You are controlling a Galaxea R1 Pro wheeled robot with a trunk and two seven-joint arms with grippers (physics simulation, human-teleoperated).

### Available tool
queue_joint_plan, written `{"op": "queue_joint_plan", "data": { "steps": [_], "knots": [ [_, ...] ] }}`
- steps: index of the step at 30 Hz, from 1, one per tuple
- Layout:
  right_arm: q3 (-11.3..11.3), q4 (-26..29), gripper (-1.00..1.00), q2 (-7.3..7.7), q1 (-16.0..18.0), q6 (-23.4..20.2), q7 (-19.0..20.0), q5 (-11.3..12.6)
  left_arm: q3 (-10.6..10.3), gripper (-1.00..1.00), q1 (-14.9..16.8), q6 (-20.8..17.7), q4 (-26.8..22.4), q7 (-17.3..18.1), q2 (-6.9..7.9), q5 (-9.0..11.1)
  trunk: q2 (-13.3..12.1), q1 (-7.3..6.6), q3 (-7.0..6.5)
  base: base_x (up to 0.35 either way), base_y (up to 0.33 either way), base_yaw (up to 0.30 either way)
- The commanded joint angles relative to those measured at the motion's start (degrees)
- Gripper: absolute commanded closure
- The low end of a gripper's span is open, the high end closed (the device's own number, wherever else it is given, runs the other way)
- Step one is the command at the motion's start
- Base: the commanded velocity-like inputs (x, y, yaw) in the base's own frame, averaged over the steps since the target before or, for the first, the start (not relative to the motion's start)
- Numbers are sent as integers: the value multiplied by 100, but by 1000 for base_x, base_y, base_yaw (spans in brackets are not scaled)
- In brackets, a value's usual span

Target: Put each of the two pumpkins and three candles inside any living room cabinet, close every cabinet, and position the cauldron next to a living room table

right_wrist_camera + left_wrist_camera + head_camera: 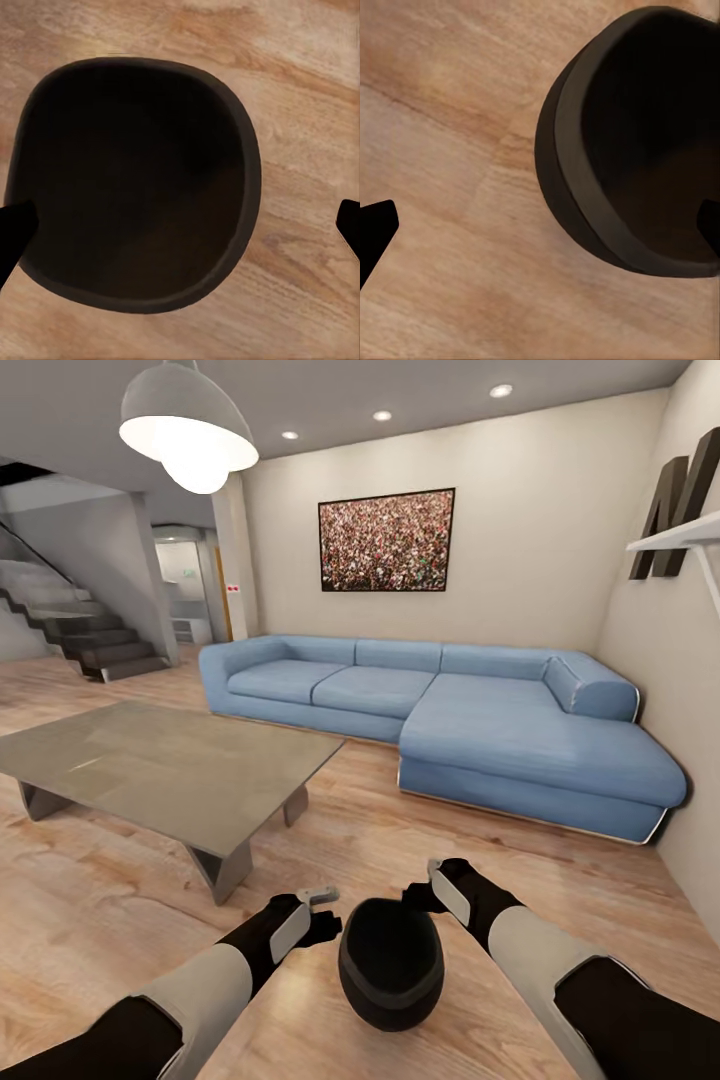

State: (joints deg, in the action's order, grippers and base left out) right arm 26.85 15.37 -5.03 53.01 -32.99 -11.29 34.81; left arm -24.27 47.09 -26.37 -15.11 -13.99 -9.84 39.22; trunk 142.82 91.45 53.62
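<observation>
A black cauldron (pixel 390 963) sits on the wooden floor (pixel 120 920) at six o'clock in the head view, between both arms. The left pincer (pixel 322 913) and right pincer (pixel 425 888) flank its rim, each spread wide, gripping nothing. The grey coffee table (pixel 160 765) stands near at ten o'clock; a blue sofa (pixel 450 715) lies beyond.

One cauldron (pixel 390 962), one table (pixel 165 765), one sofa (pixel 450 725), one framed picture (pixel 386 541), one pendant lamp (pixel 188 432).
</observation>
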Motion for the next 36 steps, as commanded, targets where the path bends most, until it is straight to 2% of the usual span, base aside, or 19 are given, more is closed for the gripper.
{"op": "queue_joint_plan", "data": {
  "steps": [1,5,7,9,12,36],
  "knots": [
    [39,10,-100,2,2,-21,-44,61,-45,-100,2,-21,-13,-42,-11,58,2,0,6,116,0,0],
    [39,4,-100,-3,0,-31,-39,61,-52,-100,2,-33,-17,36,-16,52,2,0,6,54,0,0],
    [39,2,-100,-5,0,-51,-36,61,-57,-100,2,-26,-23,253,-16,46,2,0,6,7,0,0],
    [39,2,-100,-6,-1,-65,-39,61,-63,-100,2,-16,-25,616,-16,35,2,0,6,3,0,0],
    [39,-8,-100,-7,-1,-69,-43,61,-67,-100,2,-15,-26,796,-16,16,2,0,6,0,0,0],
    [39,-16,-100,-7,-9,-68,-82,52,-69,-100,2,-8,-27,875,-16,7,2,0,-18,0,0,-65]
  ]
}}
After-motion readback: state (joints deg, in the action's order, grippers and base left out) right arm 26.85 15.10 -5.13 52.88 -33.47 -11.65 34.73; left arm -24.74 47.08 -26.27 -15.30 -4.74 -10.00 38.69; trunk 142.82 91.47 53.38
